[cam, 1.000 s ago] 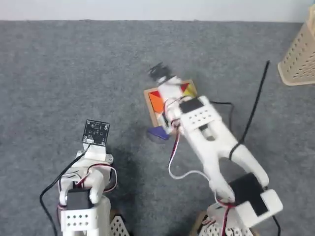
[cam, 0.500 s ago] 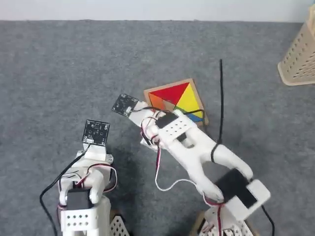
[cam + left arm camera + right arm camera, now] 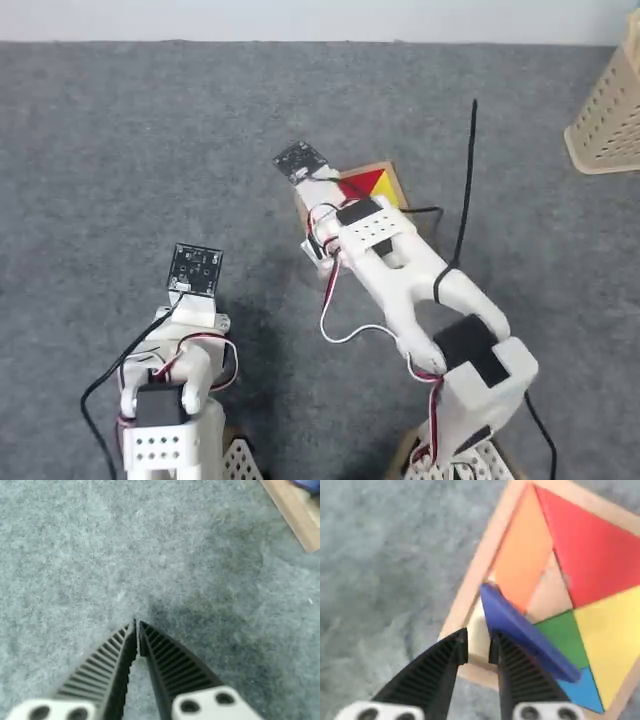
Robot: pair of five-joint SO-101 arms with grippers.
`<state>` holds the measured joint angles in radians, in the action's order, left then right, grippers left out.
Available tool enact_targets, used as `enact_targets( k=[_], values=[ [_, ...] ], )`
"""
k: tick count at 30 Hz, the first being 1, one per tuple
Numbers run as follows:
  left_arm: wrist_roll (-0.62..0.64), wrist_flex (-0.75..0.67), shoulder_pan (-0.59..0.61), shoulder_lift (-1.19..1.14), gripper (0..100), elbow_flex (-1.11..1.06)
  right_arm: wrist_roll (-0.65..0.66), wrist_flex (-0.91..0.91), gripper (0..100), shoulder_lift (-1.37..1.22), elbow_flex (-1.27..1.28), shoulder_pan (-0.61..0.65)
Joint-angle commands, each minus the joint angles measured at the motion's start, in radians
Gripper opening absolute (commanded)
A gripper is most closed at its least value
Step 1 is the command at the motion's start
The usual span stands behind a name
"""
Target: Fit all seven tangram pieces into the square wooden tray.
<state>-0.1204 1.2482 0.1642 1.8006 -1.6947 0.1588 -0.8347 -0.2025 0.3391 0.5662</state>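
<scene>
Pale wooden tray (image 3: 477,562), fuzzy matt carpet (image 3: 150,110), ribbed jaws

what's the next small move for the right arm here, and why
Probably ease the right gripper down and nudge the dark blue piece flat. It lies tilted across the tray's bare gap, one end lapping over the green piece rather than seated beside the orange piece.

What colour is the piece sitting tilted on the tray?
Dark blue piece, best seen in the right wrist view.
</scene>
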Motion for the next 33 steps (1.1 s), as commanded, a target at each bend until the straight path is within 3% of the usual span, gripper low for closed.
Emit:
enact_targets(
  k=[1,7,14,23,29,33],
  values=[
    [-0.008,0.005,0.005,0.0,1,0.008,-0.029,0.001,8.0,0.099,-0.035,-0.022],
    [-0.008,0.005,0.005,0.0,1,0.008,-0.031,0.041,8.0,0.286,0.083,-0.025],
    [-0.008,0.005,0.005,0.0,1,0.008,-0.025,0.206,8.0,0.328,0.204,-0.136],
    [-0.008,0.005,0.005,0.0,1,0.008,-0.021,0.196,8.0,0.142,0.123,-0.18],
    [-0.008,0.005,0.005,0.0,1,0.008,-0.021,0.09,7.8,0.124,0.068,-0.183],
    [-0.008,0.005,0.005,0.0,1,0.008,-0.023,0.085,0.1,0.124,0.068,-0.183]
  ],
)
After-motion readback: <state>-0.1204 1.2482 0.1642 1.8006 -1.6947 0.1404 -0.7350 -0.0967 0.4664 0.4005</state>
